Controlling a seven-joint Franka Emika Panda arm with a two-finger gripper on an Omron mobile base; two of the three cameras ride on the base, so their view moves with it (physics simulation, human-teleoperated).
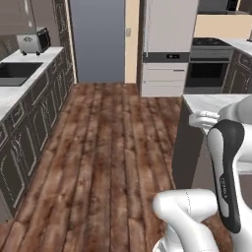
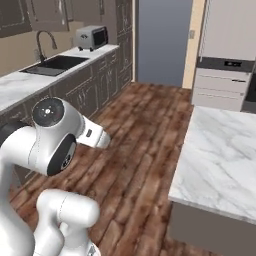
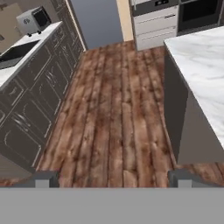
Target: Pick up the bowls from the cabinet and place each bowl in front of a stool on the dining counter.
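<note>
My gripper (image 3: 113, 180) is open, its two dark fingertips (image 3: 43, 179) set wide apart at the bottom of the hand view with only wooden floor between them. It hangs over the aisle, to the left of the dining counter (image 3: 201, 65), a white grey-veined marble slab on a grey-brown base. That dining counter (image 2: 225, 150) runs along the right of the right base view and shows bare. Dark wall cabinet doors (image 2: 20, 15) hang above the sink counter at the upper left. The bowls and the stool are out of view.
A marble worktop with a black sink (image 2: 52, 65) and a silver toaster (image 2: 92, 36) runs along the left over dark base cabinets (image 3: 30, 105). A blue-grey door (image 1: 98, 39), white drawers (image 1: 163, 76) and a black oven (image 1: 206, 74) stand at the far end. Brown plank floor (image 1: 108, 157) lies between.
</note>
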